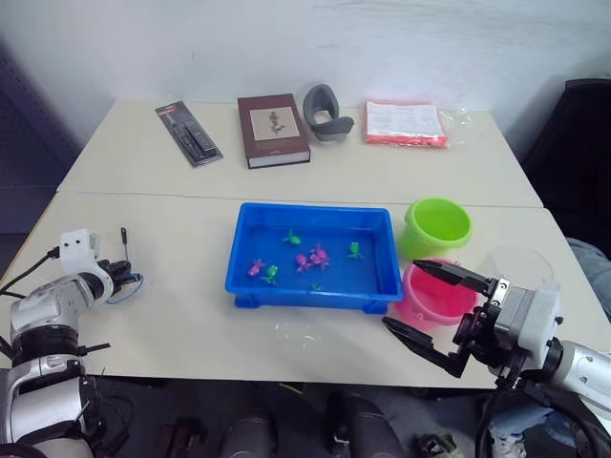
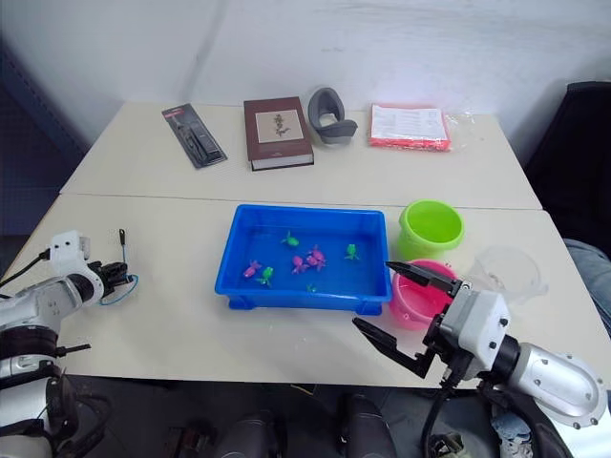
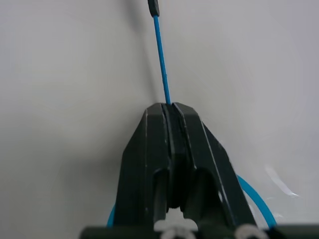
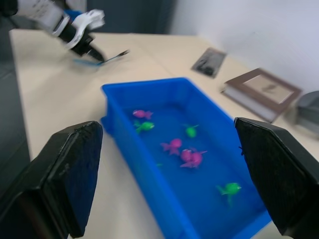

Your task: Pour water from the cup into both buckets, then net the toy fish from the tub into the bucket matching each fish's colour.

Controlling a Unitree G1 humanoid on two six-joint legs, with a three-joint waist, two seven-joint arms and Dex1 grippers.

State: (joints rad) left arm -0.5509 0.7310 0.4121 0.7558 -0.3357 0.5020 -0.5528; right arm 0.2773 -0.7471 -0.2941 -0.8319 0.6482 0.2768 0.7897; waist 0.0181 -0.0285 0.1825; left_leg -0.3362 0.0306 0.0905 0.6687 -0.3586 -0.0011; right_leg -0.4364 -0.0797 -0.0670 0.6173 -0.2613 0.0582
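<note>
The shallow bright blue plastic tub (image 1: 312,256) sits at the middle of the pale table (image 1: 172,315), holding water and the tiny magenta-pink and green toy fish (image 1: 310,258) scattered across its floor. At the tub's 3 o'clock stand the two small round buckets: the lime green bucket (image 1: 437,225) toward 2 o'clock, the pink bucket (image 1: 434,296) toward 4 o'clock, nearly touching the tub's rim. The clear plastic cup (image 2: 509,271) stands just beyond them at 3 o'clock.

The right gripper (image 1: 436,306) hovers at the tub's 4 o'clock, in front of the pink bucket, its two black fingers spread wide with nothing between them.

At the tub's 9 o'clock, well apart, the left gripper (image 3: 171,110) is pinched tight on the thin blue handle of the small blue-rimmed net (image 1: 125,283), which lies on the table.

Along the table's far edge, at 12 o'clock, lie a dark flat packet (image 1: 189,134), a brown book (image 1: 272,129), a grey curved holder (image 1: 326,113) and a red-edged bag of papers (image 1: 405,122).
</note>
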